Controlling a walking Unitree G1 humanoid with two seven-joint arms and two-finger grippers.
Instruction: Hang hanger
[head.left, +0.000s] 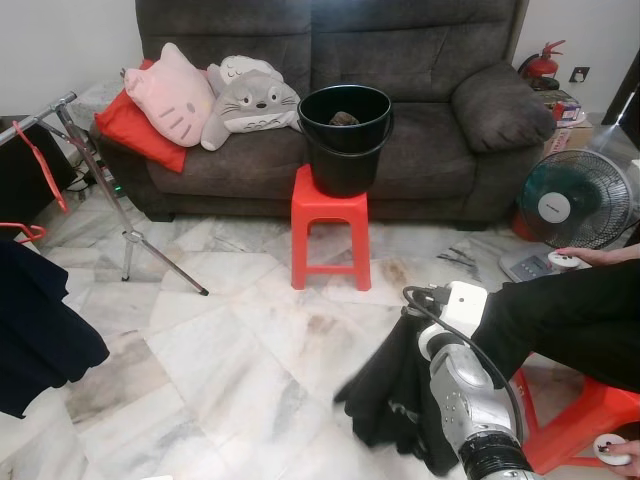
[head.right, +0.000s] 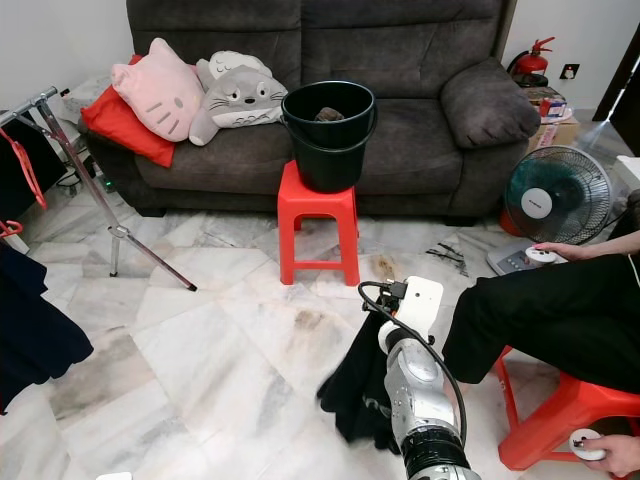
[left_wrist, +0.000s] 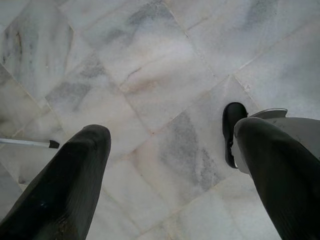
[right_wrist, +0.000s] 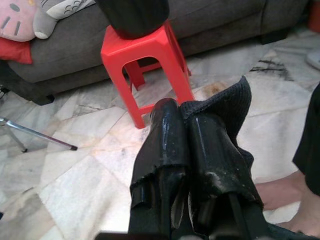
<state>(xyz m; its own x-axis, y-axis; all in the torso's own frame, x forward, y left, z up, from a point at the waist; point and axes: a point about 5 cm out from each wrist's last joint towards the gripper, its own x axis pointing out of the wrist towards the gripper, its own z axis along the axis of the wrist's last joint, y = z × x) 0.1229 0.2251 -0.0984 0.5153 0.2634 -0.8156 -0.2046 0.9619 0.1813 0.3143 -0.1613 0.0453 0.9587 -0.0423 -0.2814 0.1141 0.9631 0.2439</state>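
My right gripper (right_wrist: 182, 107) is shut on a black garment (head.left: 385, 385), which hangs from its fingers low over the marble floor in front of me. Over at the left stands a metal drying rack (head.left: 100, 180) with a red hanger (head.left: 45, 165) hooked on its bar. A dark navy garment (head.left: 35, 320) hangs at the left edge. My left gripper (left_wrist: 170, 132) hangs open above bare floor with nothing between its fingers.
A black bucket (head.left: 345, 135) stands on a red stool (head.left: 330, 225) before the grey sofa (head.left: 420, 130). A person in black trousers (head.left: 570, 315) sits on another red stool (head.left: 575, 415) at my right, holding white controllers. A floor fan (head.left: 575, 200) stands behind.
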